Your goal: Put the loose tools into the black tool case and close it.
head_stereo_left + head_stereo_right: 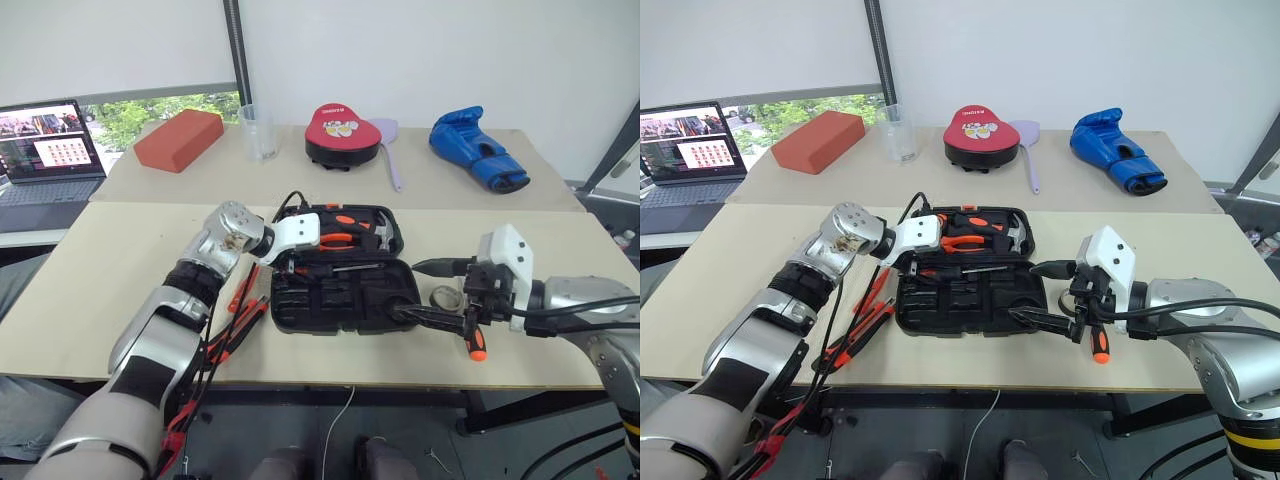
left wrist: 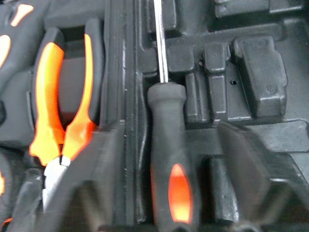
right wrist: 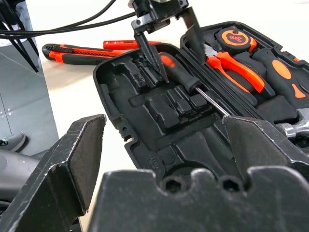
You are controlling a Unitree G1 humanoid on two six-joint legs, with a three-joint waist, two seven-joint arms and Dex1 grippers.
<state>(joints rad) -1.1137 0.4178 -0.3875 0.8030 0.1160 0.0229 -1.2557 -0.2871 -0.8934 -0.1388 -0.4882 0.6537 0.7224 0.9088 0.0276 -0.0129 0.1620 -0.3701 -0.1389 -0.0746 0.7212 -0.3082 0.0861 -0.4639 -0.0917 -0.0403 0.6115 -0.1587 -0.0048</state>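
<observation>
Black tool case (image 1: 345, 270) open on desk (image 1: 90, 300).
Holds pliers (image 3: 236, 65), hammer (image 1: 383, 231), one screwdriver (image 2: 169, 159); right wrist view adds tape measure (image 3: 236, 37). Left hand (image 3: 166, 58) and right hand (image 1: 432, 292) both spread apart, empty.

left end effector (image 3: 166, 53) spread, right end effector (image 1: 1040, 292) spread

hidden: case (image 1: 345, 300) left rim behind left arm | screwdriver (image 1: 475, 342) near table's front edge, tip behind right gripper (image 1: 440, 290) | knife (image 3: 72, 53) partly behind case wall | cut off: laptop (image 1: 40, 160) at frame edge | blurred: left gripper's fingers (image 2: 96, 183) in wrist view
</observation>
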